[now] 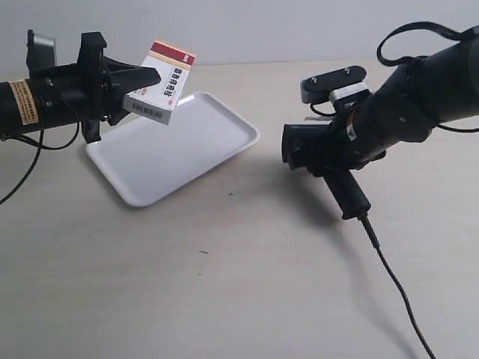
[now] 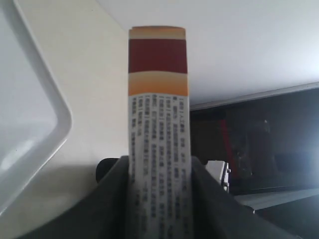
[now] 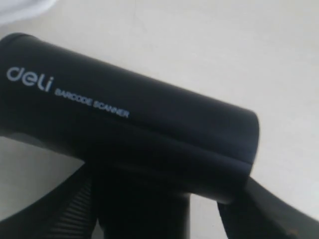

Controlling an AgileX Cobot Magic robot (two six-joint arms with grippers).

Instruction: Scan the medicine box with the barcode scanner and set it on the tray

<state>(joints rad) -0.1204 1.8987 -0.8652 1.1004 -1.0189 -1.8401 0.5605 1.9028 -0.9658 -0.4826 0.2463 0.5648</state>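
Note:
The white medicine box (image 1: pixel 160 86) with its red and tan band uppermost hangs tilted above the far edge of the white tray (image 1: pixel 202 142), clamped in my left gripper (image 1: pixel 146 86). In the left wrist view the box (image 2: pixel 158 124) stands on edge between the two dark fingers (image 2: pixel 112 199), the tray's corner (image 2: pixel 30 124) beside it. My right gripper (image 1: pixel 329 146) is shut on the black barcode scanner (image 1: pixel 318 149), held above the table right of the tray, its handle (image 1: pixel 348 196) pointing down and its cable trailing off. The scanner's head (image 3: pixel 124 129) fills the right wrist view.
The beige tabletop (image 1: pixel 224 284) runs around the tray. The scanner's thin black cable (image 1: pixel 400 292) crosses the table toward the near right. A pale wall stands behind the table.

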